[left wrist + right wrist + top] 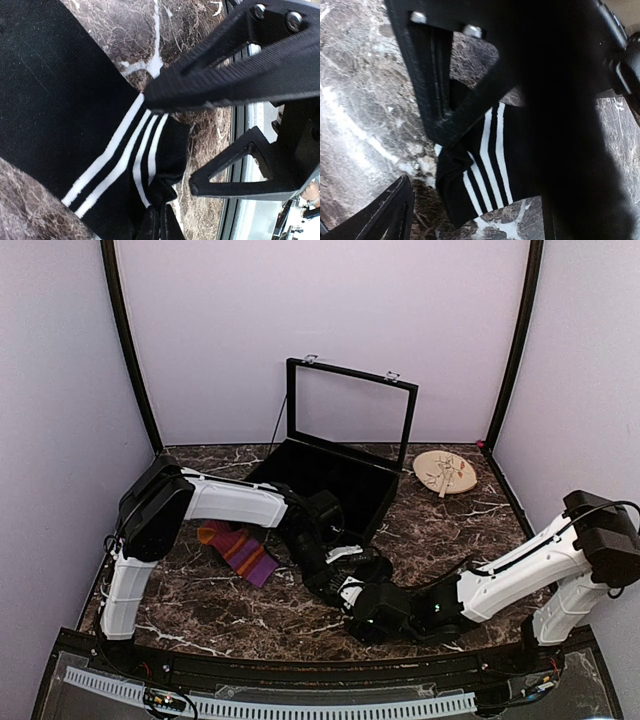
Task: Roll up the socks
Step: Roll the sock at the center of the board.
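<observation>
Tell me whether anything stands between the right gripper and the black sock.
Nothing visible does. The right gripper straddles the black sock at its striped cuff with open jaws. The left gripper, shut on the cuff's edge, sits beside, not between.

Two socks counted: one striped sock [238, 550] left of the open black case [330, 480], one black sock [60, 115] near its front. One case. One wooden plate [445, 472], right of the case.

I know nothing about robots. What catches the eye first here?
Mid-table, the left gripper pinches the cuff of a black sock with white stripes, while the right gripper stands wide open alongside. A bright striped sock lies to the left, near an open black case.
</observation>
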Controlling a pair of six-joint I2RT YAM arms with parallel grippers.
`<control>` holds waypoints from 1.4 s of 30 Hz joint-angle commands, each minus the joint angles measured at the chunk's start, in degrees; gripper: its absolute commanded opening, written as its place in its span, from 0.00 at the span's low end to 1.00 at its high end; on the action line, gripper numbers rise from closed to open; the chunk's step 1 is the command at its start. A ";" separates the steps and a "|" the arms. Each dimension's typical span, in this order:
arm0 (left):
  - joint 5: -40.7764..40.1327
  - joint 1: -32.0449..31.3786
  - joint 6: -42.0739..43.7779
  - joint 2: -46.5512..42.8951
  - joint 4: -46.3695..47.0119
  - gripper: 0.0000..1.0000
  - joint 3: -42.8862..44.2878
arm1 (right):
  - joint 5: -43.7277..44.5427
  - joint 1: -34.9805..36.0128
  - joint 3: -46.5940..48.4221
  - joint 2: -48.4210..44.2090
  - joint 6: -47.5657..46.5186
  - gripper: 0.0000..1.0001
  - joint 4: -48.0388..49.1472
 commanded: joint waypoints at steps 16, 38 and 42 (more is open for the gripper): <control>2.11 0.55 1.32 0.91 -2.56 0.00 1.88 | -4.82 -3.49 -0.96 2.15 -1.70 0.83 2.87; 3.13 0.90 1.79 1.81 -3.66 0.00 2.94 | -15.27 -9.43 0.52 5.09 1.03 0.64 -1.73; 3.24 0.90 1.76 1.80 -3.65 0.00 2.98 | -16.91 -9.91 0.58 5.68 1.41 0.58 -2.34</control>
